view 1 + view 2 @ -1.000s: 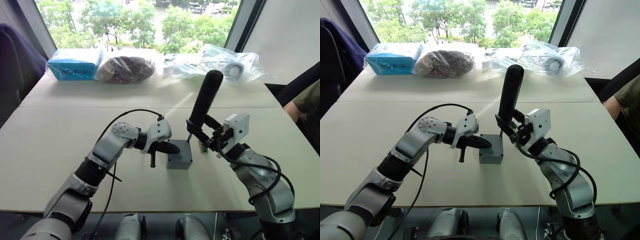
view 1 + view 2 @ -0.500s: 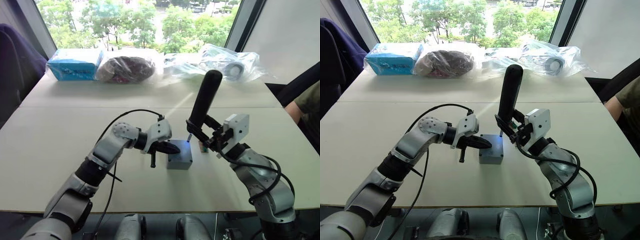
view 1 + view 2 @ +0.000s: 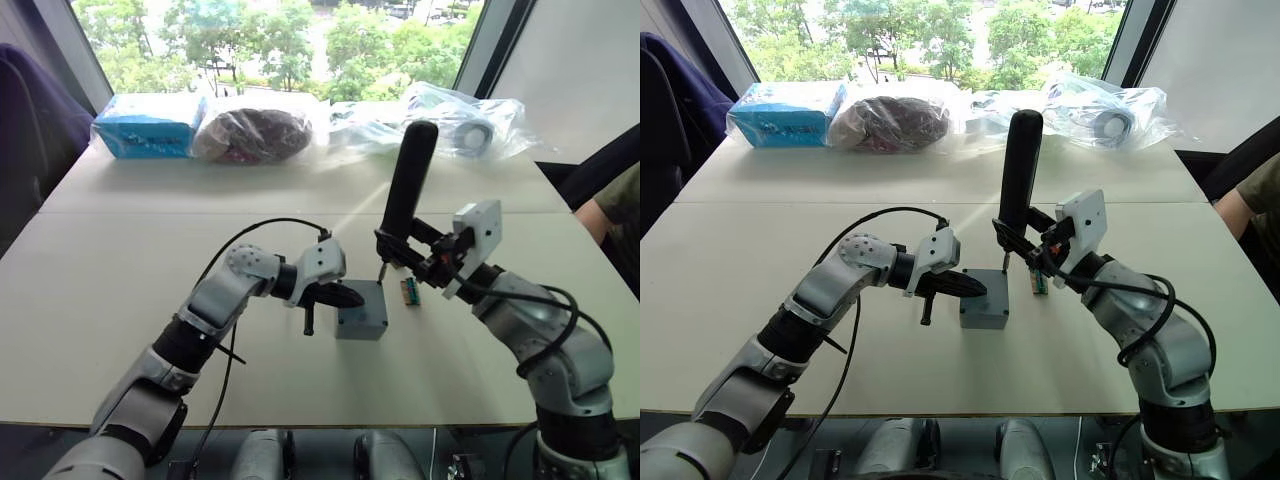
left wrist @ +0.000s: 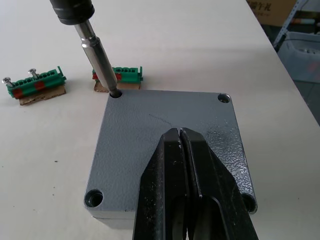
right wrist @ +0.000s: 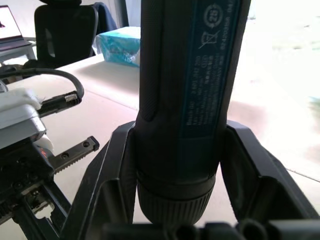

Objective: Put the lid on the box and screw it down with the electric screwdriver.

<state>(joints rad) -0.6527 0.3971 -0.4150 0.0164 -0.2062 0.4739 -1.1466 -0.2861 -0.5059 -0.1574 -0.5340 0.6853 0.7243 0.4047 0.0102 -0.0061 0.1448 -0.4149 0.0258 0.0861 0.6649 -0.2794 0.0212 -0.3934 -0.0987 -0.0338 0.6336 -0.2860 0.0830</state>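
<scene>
Right claw (image 3: 400, 250) grips the electric screwdriver (image 3: 404, 188) nearly upright, its bit down at the far corner of the lid (image 3: 362, 306), which sits on the box (image 3: 983, 318) mid-desk (image 3: 760, 250). Left claw (image 3: 345, 296), fingers closed, presses the lid's middle.

Left wrist view: the bit (image 4: 100, 60) sits in the lid's corner hole, green terminal strips (image 4: 35, 85) just beyond the lid. Keep the bit plumb and the lid pinned, so it cannot twist.

Right wrist view: both fingers (image 5: 250, 165) clamp the screwdriver's barrel.
</scene>
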